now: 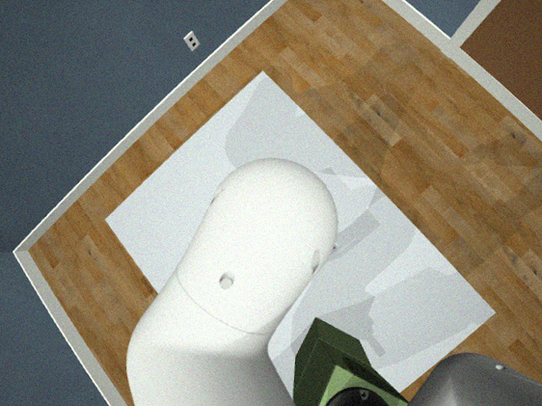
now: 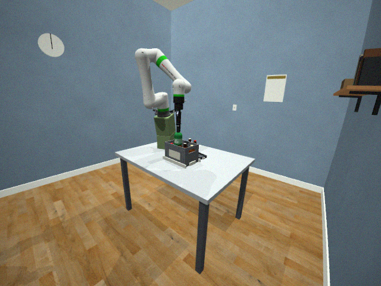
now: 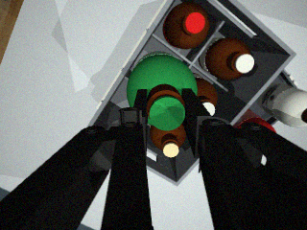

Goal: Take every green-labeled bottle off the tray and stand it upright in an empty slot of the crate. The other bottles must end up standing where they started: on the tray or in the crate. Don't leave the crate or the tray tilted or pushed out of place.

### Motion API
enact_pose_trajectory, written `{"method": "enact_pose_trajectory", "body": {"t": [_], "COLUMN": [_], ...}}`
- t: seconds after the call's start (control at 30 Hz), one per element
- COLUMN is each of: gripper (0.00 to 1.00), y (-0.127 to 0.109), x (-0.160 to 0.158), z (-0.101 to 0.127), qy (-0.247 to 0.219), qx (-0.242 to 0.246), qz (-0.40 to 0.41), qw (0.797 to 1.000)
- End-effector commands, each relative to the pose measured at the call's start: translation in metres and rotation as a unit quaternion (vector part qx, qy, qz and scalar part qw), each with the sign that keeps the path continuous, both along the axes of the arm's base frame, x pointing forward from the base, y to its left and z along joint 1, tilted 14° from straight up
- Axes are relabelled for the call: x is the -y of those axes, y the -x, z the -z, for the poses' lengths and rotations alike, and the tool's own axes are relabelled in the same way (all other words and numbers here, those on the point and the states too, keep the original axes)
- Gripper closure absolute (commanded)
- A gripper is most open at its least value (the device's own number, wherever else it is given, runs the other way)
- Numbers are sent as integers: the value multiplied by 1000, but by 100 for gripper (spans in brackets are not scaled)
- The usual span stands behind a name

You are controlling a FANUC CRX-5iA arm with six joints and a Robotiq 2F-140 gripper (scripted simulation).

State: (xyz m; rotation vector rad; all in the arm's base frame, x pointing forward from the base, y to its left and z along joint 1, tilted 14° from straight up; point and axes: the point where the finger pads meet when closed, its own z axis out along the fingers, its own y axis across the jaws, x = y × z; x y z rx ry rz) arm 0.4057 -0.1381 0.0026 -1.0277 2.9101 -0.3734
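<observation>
My gripper (image 2: 178, 130) (image 3: 164, 103) is shut on the neck of a green bottle (image 2: 178, 139) (image 3: 160, 77). The bottle is upright, with its lower part inside the grey crate (image 2: 189, 157) (image 3: 278, 71). Its base is hidden, so I cannot tell whether it touches the crate floor. In the wrist view the crate also holds brown bottles: one with a red cap (image 3: 195, 23), two with white caps (image 3: 245, 63) (image 3: 208, 109) and one with a cream cap (image 3: 171, 149). The black tray (image 2: 202, 155) is beside the crate, mostly hidden.
In the wrist view a pale bottle (image 3: 285, 104) and a red object (image 3: 258, 122) are just outside the crate's right wall. Light strips (image 2: 174, 162) lie along the crate's base on the table (image 2: 215, 185). The arm (image 1: 257, 239) hides the crate and tray in the top view.
</observation>
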Motion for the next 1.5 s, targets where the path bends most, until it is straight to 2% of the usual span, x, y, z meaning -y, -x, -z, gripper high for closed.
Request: {"method": "enact_pose_trajectory", "body": {"t": [0.0, 1.47], "gripper": [90, 90], "y": [-1, -6], "x": [0, 10], "z": [2, 45], "qy": [0, 0], "qx": [1, 1], "qz": [0, 0], "qw": [1000, 1000]}}
